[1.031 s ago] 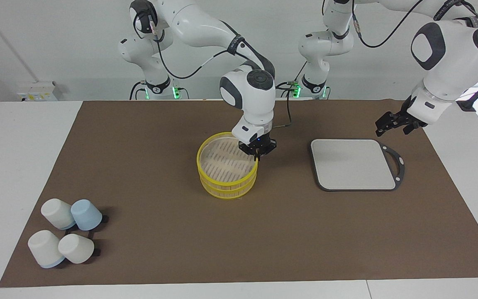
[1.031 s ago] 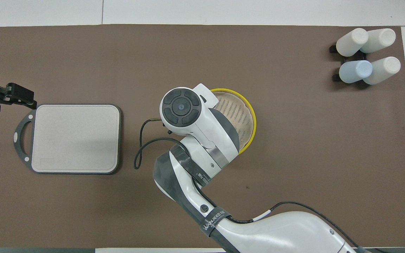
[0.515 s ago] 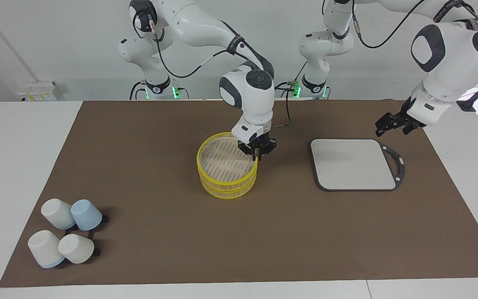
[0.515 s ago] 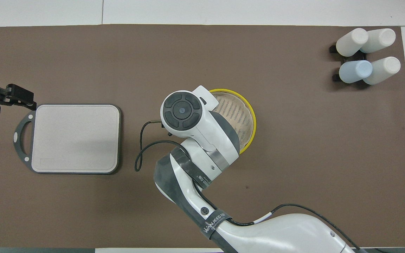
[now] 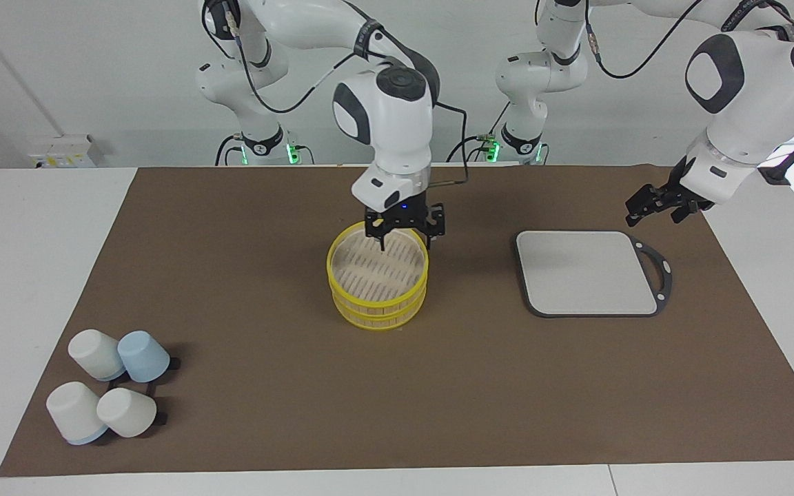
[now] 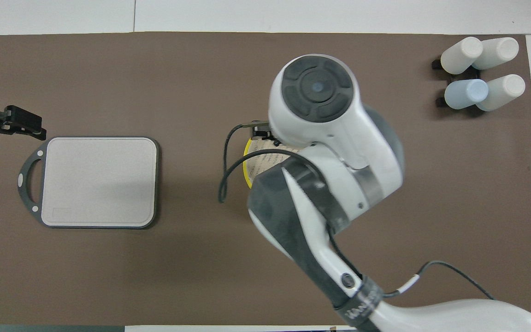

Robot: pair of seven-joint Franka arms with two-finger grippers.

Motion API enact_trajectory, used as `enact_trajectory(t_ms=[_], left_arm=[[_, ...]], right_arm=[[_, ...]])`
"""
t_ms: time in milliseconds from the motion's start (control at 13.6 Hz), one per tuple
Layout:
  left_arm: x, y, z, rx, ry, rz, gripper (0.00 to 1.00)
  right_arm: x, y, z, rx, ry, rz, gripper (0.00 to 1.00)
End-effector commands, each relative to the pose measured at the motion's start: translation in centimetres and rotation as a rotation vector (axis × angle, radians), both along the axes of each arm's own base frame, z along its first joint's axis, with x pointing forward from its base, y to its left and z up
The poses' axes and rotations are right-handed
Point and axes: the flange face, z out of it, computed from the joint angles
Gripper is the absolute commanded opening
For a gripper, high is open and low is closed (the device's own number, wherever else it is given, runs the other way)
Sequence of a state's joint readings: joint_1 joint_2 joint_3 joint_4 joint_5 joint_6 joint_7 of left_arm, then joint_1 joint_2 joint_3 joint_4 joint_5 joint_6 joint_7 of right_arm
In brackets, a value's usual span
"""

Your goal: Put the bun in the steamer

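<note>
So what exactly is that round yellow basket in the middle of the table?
It is the steamer, a round basket with bright yellow rims and beige slatted sides, looking like two stacked tiers. A pale slatted layer with holes shows at its top; no bun is visible. It stands upright on the brown mat, beside the grey board. The right end effector hangs open over the steamer; whether it touches is unclear.

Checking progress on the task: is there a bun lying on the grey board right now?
No, the grey board shows only its bare surface in the facing view, with nothing lying on it.
</note>
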State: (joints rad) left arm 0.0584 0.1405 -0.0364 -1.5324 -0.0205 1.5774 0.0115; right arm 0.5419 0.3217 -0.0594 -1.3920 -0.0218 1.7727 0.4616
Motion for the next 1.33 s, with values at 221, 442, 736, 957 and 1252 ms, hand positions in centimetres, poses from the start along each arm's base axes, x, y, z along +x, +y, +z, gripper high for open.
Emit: enact_trajectory(t_ms=[221, 442, 736, 957, 1252], left_arm=[[0.1, -1.0, 0.6, -0.010, -0.028, -0.049, 1.00], [0.1, -1.2, 0.5, -0.011, -0.025, -0.053, 1.00], [0.0, -1.9, 0.5, -0.011, -0.021, -0.064, 1.00], [0.1, -1.8, 0.4, -0.011, -0.021, -0.064, 1.00], [0.0, -2.0, 0.6, -0.012, -0.023, -0.067, 1.00]], right_arm=[[0.6, -22.0, 5.6, -0.023, 0.077, 0.075, 1.00], [0.5, -29.3, 6.5, -0.020, 0.077, 0.042, 1.00], [-0.8, -33.8, 5.2, -0.005, 0.133, -0.010, 1.00], [-3.5, -34.8, 4.8, 0.006, 0.127, -0.028, 1.00], [-2.7, -35.8, 5.3, 0.000, 0.073, -0.034, 1.00]])
